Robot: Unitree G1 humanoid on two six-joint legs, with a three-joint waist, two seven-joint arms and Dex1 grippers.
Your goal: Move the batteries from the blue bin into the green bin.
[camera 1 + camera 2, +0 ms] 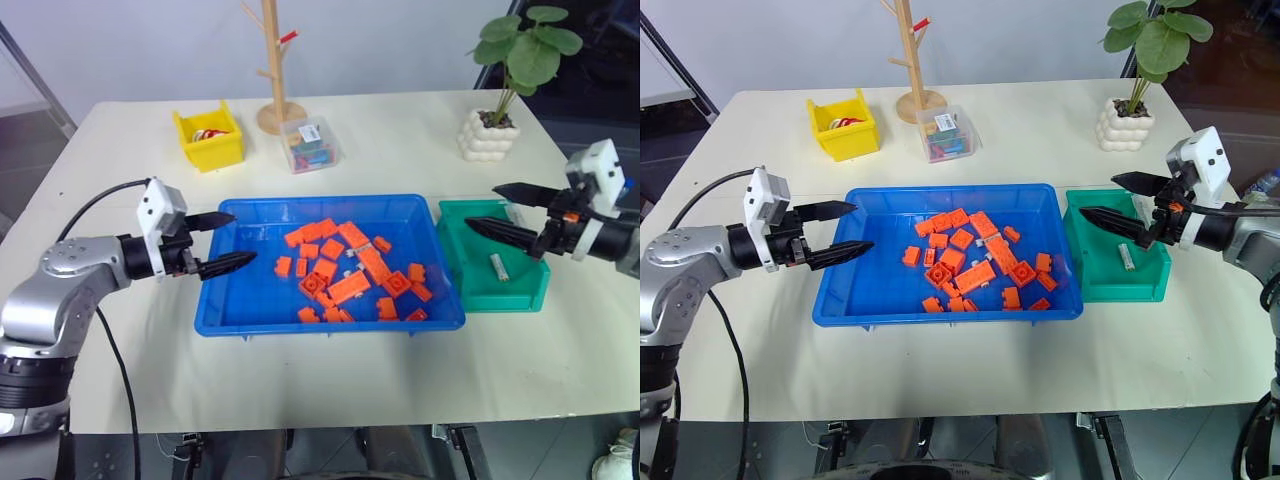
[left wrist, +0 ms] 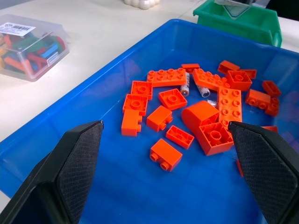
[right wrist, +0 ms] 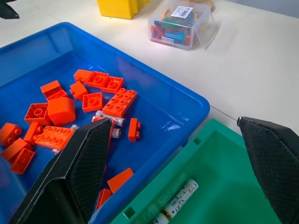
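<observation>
We see the left gripper (image 1: pixel 234 240) hanging over the left rim of the blue bin (image 1: pixel 240 310), its jaws spread wide apart with nothing between them. Ahead of those jaws, toward the middle of the bin, lies a scatter of orange bricks (image 2: pixel 208 109). In the left wrist view, 2 batteries (image 2: pixel 195 87) show among them, pale cylinders wedged between the bricks well beyond the jaw tips and closer to the far side of the pile than to the jaws. In the right wrist view another pale cylinder (image 3: pixel 114 121) peeps out beside a long brick, just past the tip of the right arm's nearer finger (image 3: pixel 88 154).

The right gripper (image 1: pixel 482 208) hovers over the green bin (image 1: pixel 480 298), its jaws also wide apart and holding nothing. 1 battery (image 1: pixel 498 267) lies flat on the floor of the green bin, below and just beyond the lower jaw, not touched by it; in the right wrist view it (image 3: pixel 180 198) sits between the 2 fingers, low in the gap.

The green bin stands just beside the blue bin on the pale worktop (image 1: pixel 400 150). Beyond the jaws of both arms, at the far side of the worktop, stand a small yellow bin (image 1: pixel 209 136), a clear box (image 1: pixel 310 144) of coloured pieces, a wooden stand (image 1: pixel 278 100) and a potted plant (image 1: pixel 500 110).
</observation>
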